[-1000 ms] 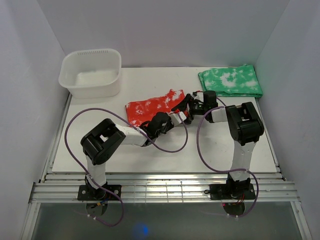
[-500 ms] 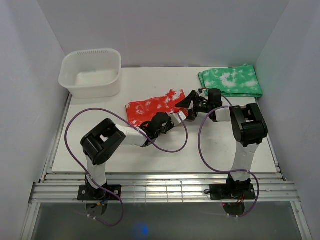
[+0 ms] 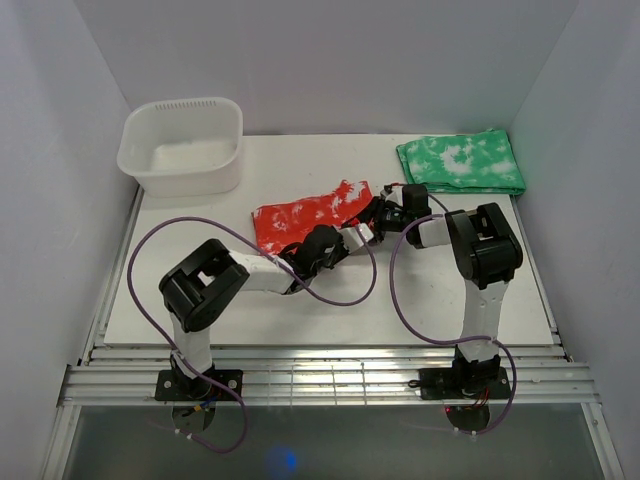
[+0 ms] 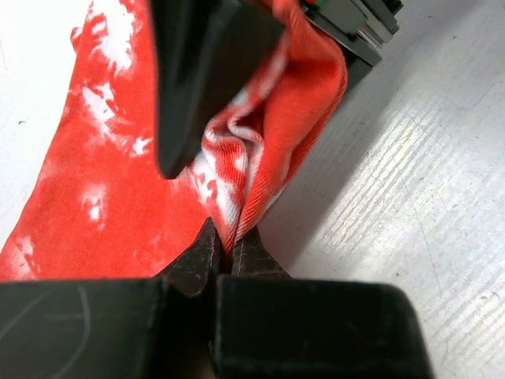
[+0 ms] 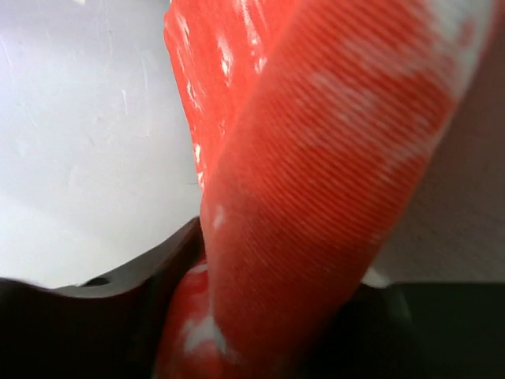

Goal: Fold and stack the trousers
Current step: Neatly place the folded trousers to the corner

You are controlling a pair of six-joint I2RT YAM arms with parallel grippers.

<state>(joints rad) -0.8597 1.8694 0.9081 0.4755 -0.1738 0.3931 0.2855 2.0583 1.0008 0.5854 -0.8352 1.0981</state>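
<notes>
- Trousers: folded red-orange strip at table centre, long axis running 9 to 3 o'clock. Position unchanged from 1 second ago.
- Left gripper: jaws pinched tight on a thin fold at the trousers' 3 o'clock end. I see no change in it over the last second.
- Right gripper: 1 second ago its jaws stood wide at that same end, then the arm drifted toward 3 o'clock. Now it is back toward 9 o'clock, jaws drawn in on a thick roll of the cloth that fills the right wrist view.
- Green cloth: at 1 o'clock, unmoved.
- White tub: at 11 o'clock, unmoved.
</notes>
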